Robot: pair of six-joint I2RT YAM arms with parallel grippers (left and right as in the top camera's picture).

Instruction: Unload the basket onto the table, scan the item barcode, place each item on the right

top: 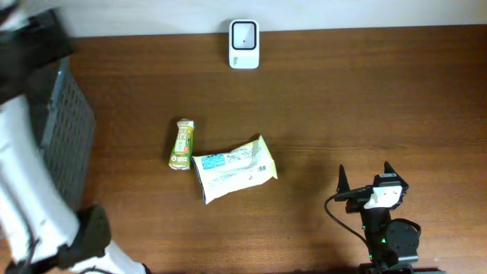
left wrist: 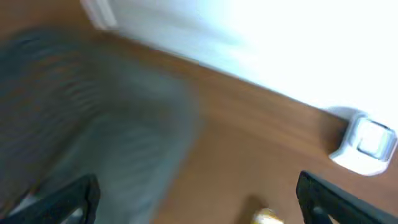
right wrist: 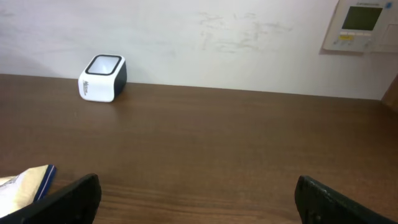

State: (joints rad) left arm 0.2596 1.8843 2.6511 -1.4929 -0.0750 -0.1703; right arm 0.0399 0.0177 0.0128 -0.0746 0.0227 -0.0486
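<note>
Two items lie mid-table: a small green and yellow pouch and, just to its right, a white and yellow packet. The white barcode scanner stands at the far edge against the wall. In the blurred left wrist view my left gripper is open and empty over the table beside the basket, with the scanner ahead to the right and the pouch's top below. My right gripper rests open and empty at the near right; its view shows the scanner and the packet's corner.
A grey mesh basket stands at the table's left end, under my blurred left arm. A wall control panel hangs behind the table at the right.
</note>
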